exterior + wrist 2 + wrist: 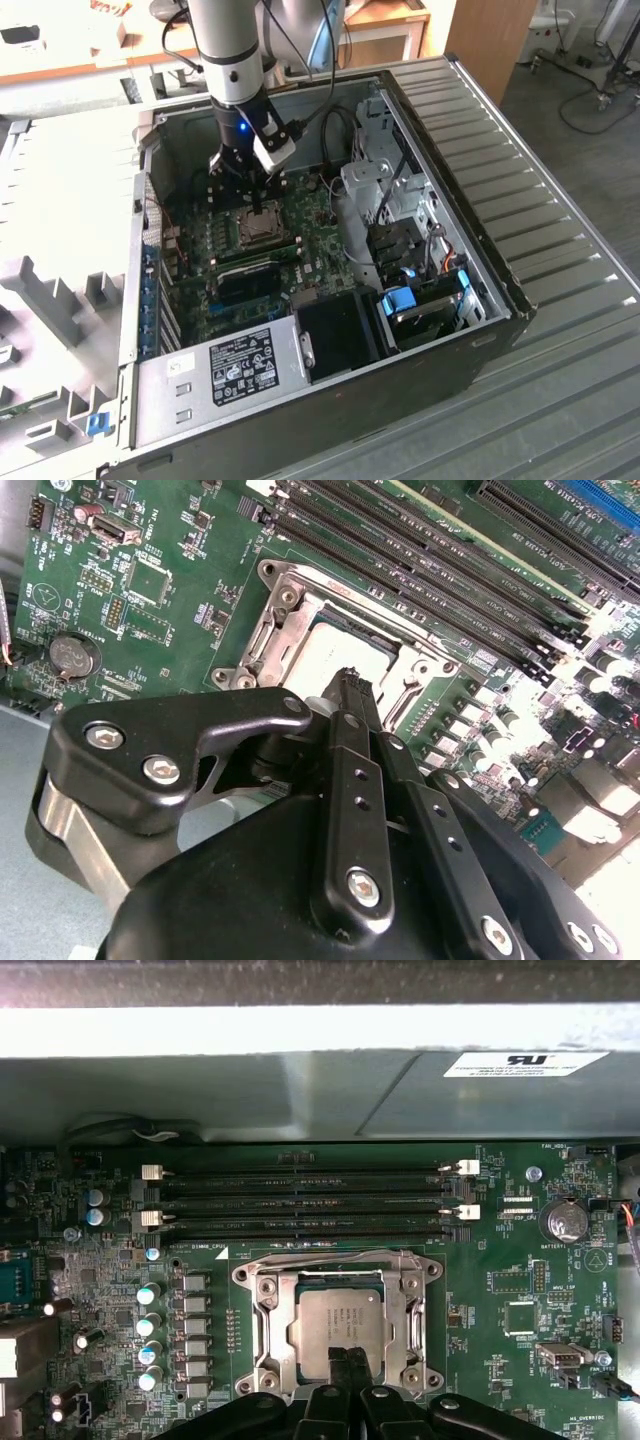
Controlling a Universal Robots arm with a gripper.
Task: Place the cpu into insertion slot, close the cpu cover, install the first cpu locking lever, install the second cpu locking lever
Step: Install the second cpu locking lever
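One gripper [349, 1368] with fingers pressed together, empty, just above the seated cpu [340, 1322] under its lowered cpu cover [272, 1332].

1. The cpu [338, 1322]: matt silvery-grey metal top.
2. The cpu cover [262, 1322]: bare, lightly shiny metal frame.
3. The gripper [352, 685]: matt black, smooth fingers.
4. Motherboard [520, 1260]: glossy green.

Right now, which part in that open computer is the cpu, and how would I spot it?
Look inside the open computer case at the green motherboard. Beside the long black memory slots sits a square metal-framed socket, just below the gripper in the exterior view. The cpu is the flat silvery-grey square in its middle, the only plain metal plate there.
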